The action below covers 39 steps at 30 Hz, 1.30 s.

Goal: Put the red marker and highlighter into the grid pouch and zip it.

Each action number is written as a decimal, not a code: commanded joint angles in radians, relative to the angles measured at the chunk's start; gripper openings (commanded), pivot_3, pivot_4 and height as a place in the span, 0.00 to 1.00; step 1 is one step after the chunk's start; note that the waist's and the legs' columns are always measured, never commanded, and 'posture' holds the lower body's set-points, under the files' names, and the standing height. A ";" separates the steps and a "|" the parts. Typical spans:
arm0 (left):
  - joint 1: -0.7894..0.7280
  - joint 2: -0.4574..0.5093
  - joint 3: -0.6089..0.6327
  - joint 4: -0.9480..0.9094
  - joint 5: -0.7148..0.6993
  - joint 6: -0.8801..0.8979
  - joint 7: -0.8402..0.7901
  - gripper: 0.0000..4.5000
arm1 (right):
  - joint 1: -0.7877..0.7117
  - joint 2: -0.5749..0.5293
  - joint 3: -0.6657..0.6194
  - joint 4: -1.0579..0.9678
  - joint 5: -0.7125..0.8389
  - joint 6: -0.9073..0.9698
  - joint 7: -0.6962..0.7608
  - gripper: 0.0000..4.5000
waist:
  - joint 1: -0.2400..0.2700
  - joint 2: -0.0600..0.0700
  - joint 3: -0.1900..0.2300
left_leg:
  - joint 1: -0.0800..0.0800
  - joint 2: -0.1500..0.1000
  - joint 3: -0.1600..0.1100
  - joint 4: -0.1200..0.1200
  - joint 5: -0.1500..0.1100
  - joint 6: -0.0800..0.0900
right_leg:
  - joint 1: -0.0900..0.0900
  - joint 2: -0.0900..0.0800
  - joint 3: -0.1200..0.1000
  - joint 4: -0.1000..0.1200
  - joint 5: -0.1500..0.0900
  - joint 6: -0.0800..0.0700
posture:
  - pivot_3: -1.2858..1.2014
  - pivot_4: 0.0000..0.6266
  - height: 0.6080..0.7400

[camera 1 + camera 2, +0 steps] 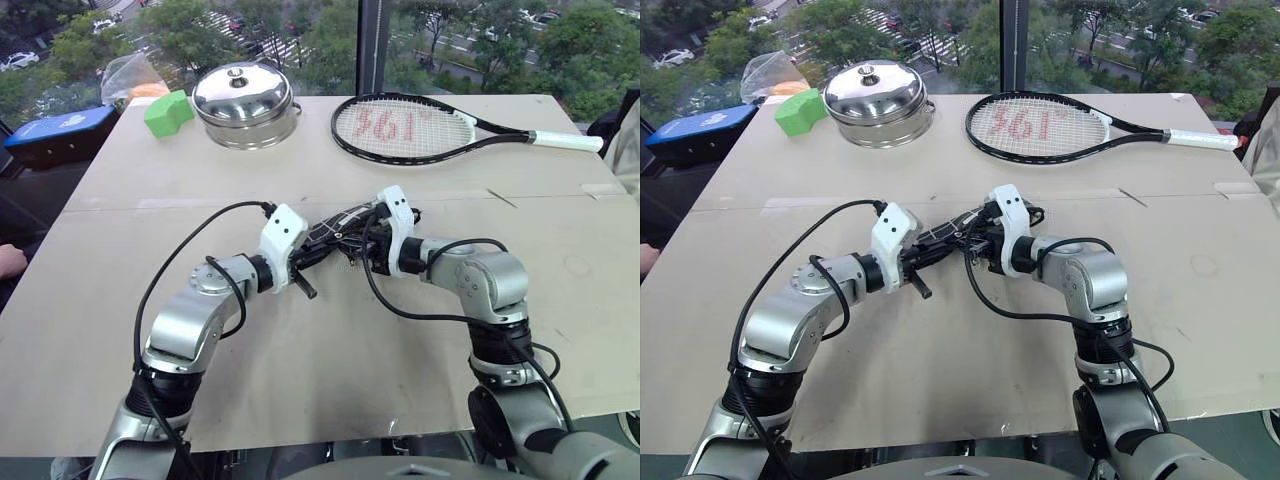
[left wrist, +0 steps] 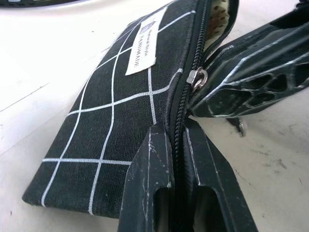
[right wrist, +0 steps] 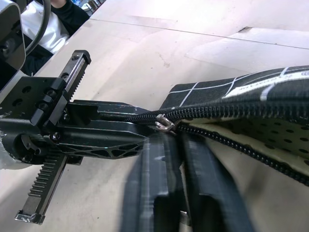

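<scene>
Left gripper [image 2: 181, 159]: I see it clamped tight on the zipper end of the grid pouch [image 2: 116, 121], fingers pinching the closed seam.
Right gripper [image 3: 176, 145]: I have it closed right at the zipper slider [image 3: 165, 124], fingers squeezed together just under the small metal pull; I cannot tell for certain that the pull itself is pinched.
Grid pouch: I hold it up between both grippers above the middle of the bench [image 1: 300, 380], label side facing the left wrist camera; the zipper is shut on the left gripper's side of the slider and gapes open beyond it, showing a pale dotted lining.
Far bench: I see a green block [image 1: 167, 111], a lidded steel pot [image 1: 243, 103] and a tennis racket [image 1: 420, 128] well apart from the pouch.
</scene>
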<state>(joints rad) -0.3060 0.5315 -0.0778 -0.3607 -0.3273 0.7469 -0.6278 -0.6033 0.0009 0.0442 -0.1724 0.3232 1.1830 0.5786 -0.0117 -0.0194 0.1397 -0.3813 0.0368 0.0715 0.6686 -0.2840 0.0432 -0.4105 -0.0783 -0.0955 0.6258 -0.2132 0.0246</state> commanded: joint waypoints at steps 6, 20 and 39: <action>0.025 0.026 0.031 -0.037 -0.009 -0.029 -0.008 0.00 | 0.026 -0.188 -0.088 -0.129 0.008 -0.011 -0.080 0.01 | 0.005 0.000 0.000 | -0.001 0.000 0.000 0.000 0.000 0.000 | 0.000 -0.001 0.001 -0.001 0.000 0.000 | 0.52 0.24 1.00; -0.039 0.076 -0.186 0.210 0.230 -0.570 -0.134 0.00 | 0.248 -0.633 -0.066 -0.244 -0.029 -0.207 -0.018 0.01 | 0.012 0.001 0.000 | 0.000 0.000 0.001 -0.001 -0.003 0.005 | 0.000 0.001 0.000 -0.001 0.000 0.000 | 0.52 0.24 1.00; 0.569 0.266 0.448 -0.016 -0.272 -0.396 -0.428 1.00 | 1.114 -0.686 -0.802 -0.427 0.218 -0.866 0.473 0.99 | 0.030 0.002 0.001 | 0.002 0.001 0.001 0.000 -0.006 0.008 | 0.001 -0.008 0.003 -0.004 -0.007 0.002 | 0.52 0.24 1.00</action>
<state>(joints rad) 0.2468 0.7813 0.3330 -0.3145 -0.5901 0.3664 -1.0436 0.4938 -0.6878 -0.6968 -0.5700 0.5066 0.3554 1.0229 0.0181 -0.0174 0.1407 -0.3798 0.0379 0.0724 0.6694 -0.2896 0.0514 -0.4100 -0.0865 -0.0930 0.6214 -0.2200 0.0265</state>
